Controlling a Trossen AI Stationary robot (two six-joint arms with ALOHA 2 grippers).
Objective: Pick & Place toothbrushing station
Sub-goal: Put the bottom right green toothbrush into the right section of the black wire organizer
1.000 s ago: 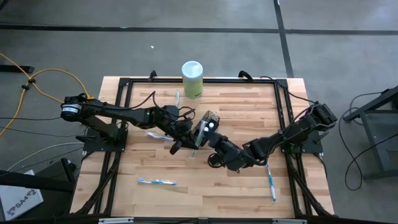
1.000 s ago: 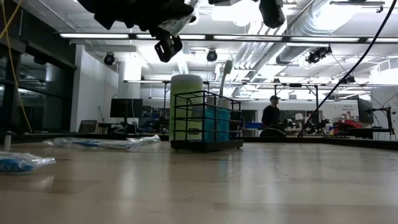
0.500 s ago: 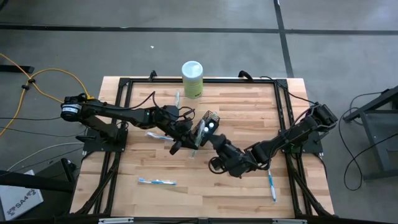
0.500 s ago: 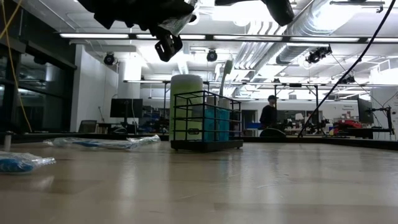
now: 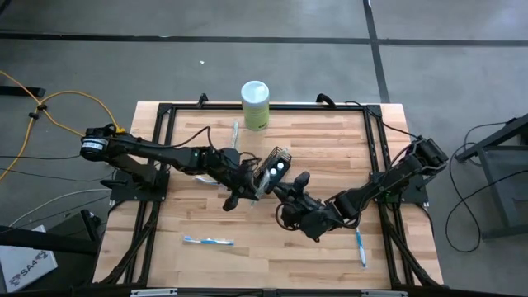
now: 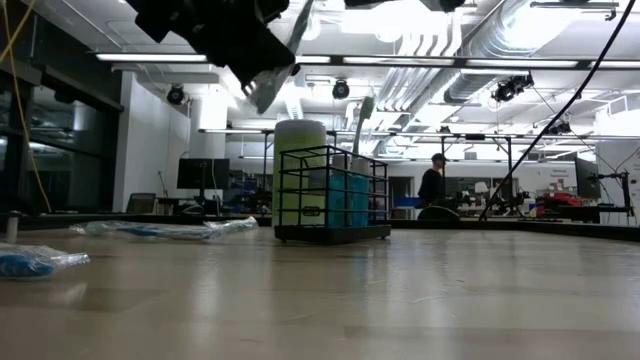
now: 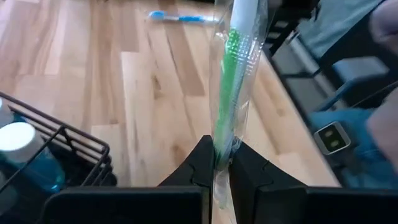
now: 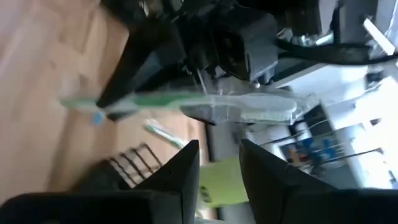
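The black wire-mesh holder (image 5: 278, 159) stands mid-table on its base, with teal white-capped tubes (image 7: 17, 140) inside. My left gripper (image 5: 252, 186) is next to it and above the table, shut on a green-and-white toothbrush in a clear wrapper (image 7: 235, 56). My right gripper (image 5: 292, 185) is just right of that brush, open with nothing between its fingers. In the right wrist view (image 8: 217, 154) the wrapped toothbrush (image 8: 199, 102) lies ahead of them. In the low view the left gripper (image 6: 255, 75) hangs above and left of the holder (image 6: 330, 195). My left gripper pinches the wrapped toothbrush near one end (image 7: 221, 149) between its two fingers. The fingers come from the table's left, slanting downward. The rest of the brush, with its green stripe, sticks out beyond the fingertips. It is lifted clear of the table.
A pale green canister with a white lid (image 5: 255, 104) stands at the far edge behind the holder. Wrapped toothbrushes lie on the wood at the near left (image 5: 208, 241), near right (image 5: 360, 242), far middle (image 5: 235, 132) and under the left arm (image 5: 205, 178). A black frame (image 5: 165, 107) borders the table.
My right gripper has drawn back from the toothbrush toward the table's near-right side and rolled about its own axis. My left gripper has rolled too, tipping the wrapped toothbrush, and still holds it in the air next to the holder.
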